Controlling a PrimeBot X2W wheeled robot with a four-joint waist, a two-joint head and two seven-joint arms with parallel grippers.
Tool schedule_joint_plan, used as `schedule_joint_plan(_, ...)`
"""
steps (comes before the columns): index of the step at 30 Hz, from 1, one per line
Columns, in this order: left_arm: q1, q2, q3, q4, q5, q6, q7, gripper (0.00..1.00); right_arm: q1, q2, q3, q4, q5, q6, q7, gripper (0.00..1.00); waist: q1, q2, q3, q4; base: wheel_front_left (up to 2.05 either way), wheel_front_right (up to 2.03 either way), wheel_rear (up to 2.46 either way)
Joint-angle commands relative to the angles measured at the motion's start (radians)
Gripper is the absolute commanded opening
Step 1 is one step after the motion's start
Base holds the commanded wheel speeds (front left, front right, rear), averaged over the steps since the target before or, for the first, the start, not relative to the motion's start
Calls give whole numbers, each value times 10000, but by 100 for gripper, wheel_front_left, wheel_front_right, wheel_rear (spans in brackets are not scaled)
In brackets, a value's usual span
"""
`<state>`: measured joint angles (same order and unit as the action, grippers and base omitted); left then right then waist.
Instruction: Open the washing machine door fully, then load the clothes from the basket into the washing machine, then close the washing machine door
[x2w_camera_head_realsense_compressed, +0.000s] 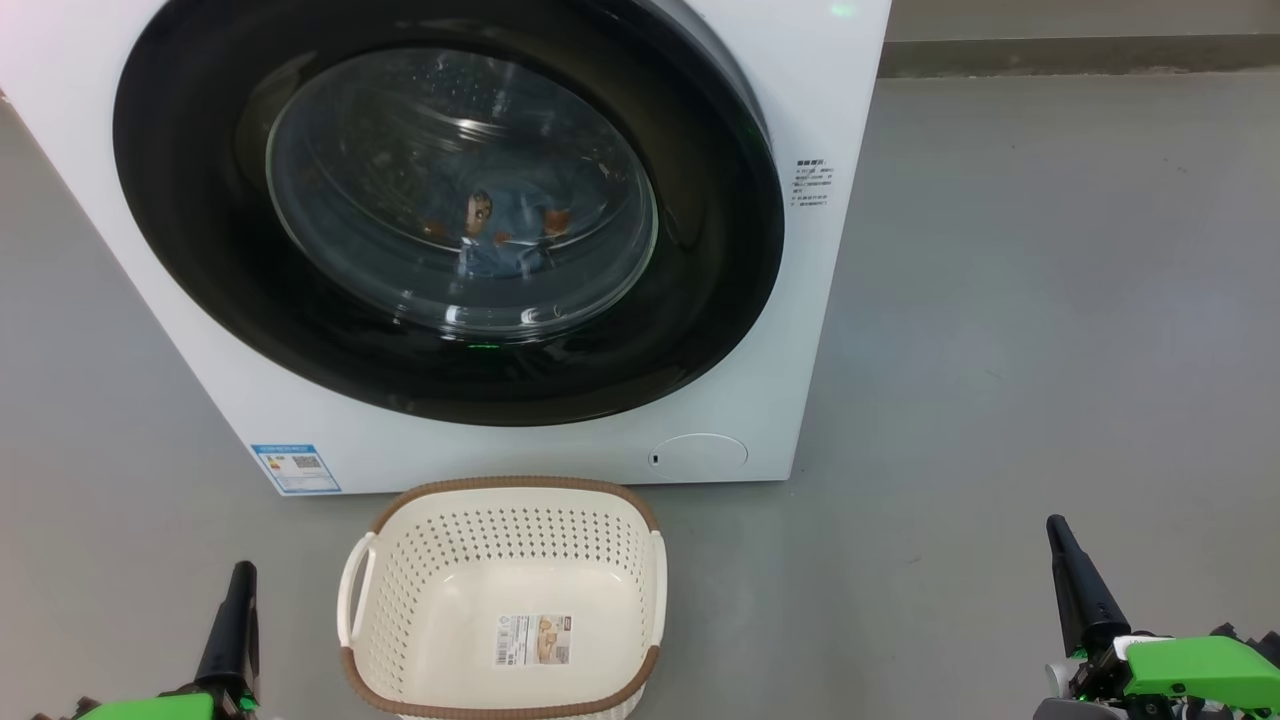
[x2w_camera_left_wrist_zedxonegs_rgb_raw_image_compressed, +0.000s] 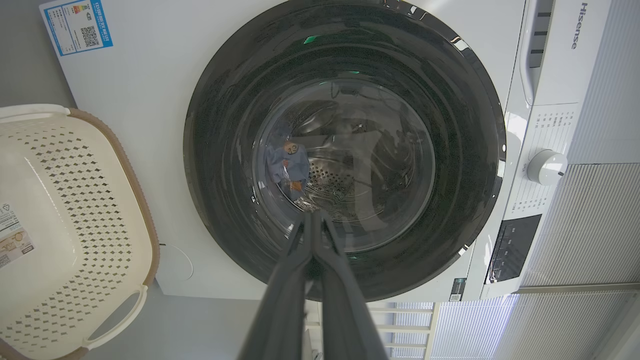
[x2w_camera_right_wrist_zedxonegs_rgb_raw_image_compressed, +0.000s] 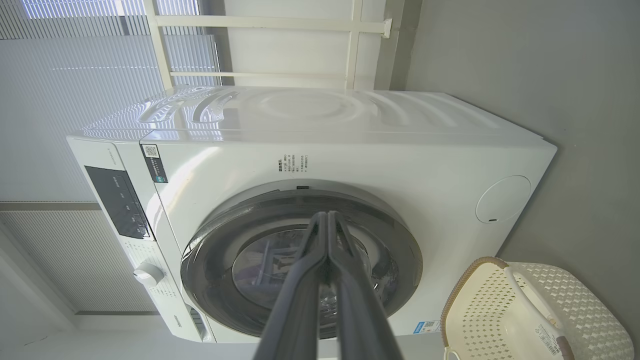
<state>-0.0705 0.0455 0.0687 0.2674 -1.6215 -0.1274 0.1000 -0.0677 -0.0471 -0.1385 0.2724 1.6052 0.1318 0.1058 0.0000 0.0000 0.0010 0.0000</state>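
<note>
Both grippers: left gripper (x2w_camera_head_realsense_compressed: 240, 578) and right gripper (x2w_camera_head_realsense_compressed: 1062, 535) sit low at the near corners of the head view. Fingers are pressed together with nothing held, well apart from machine and basket.
Door: washing machine door (x2w_camera_head_realsense_compressed: 450, 372) lies flush against the washing machine (x2w_camera_head_realsense_compressed: 840, 300) and looks latched.
Clothes: the clothes (x2w_camera_head_realsense_compressed: 495, 235) are inside the drum (x2w_camera_left_wrist_zedxonegs_rgb_raw_image_compressed: 330, 175), seen through the glass; light-blue with orange-brown figures.
Basket: the basket (x2w_camera_head_realsense_compressed: 505, 487) is on the floor (x2w_camera_head_realsense_compressed: 1050, 300) just in front of the machine, below the door, with nothing in it but its bottom label (x2w_camera_head_realsense_compressed: 533, 640).
Stage: judged done or at the very end; all three steps look complete.
Door handling: rigid and probably fairly heavy, swinging on a hinge. The glossy rim is likely slippery for thin fingers. Best hold is probably the recess at the rim's right edge in the head view; hook it, don't pinch.
Clothes handling: soft, light and limp; pinch a raised fold and expect it to drape.
Basket handling: light, stiff plastic that slides easily; take it by a side handle.
</note>
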Motion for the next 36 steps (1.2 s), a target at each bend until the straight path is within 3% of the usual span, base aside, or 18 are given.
schedule_joint_plan(1, -421, 123, 358, -181, 51, -33, 56, 0, -458, -32, 231, -230, 20, -11, 85, 0, 0, 0, 0, 0, 0, 0, 0)
schedule_joint_plan(36, -424, 103, 386, -180, 75, -33, 79, 0, -458, -32, 231, -230, 20, -11, 86, 0, 0, 0, 0, 0, 0, 0, 0)
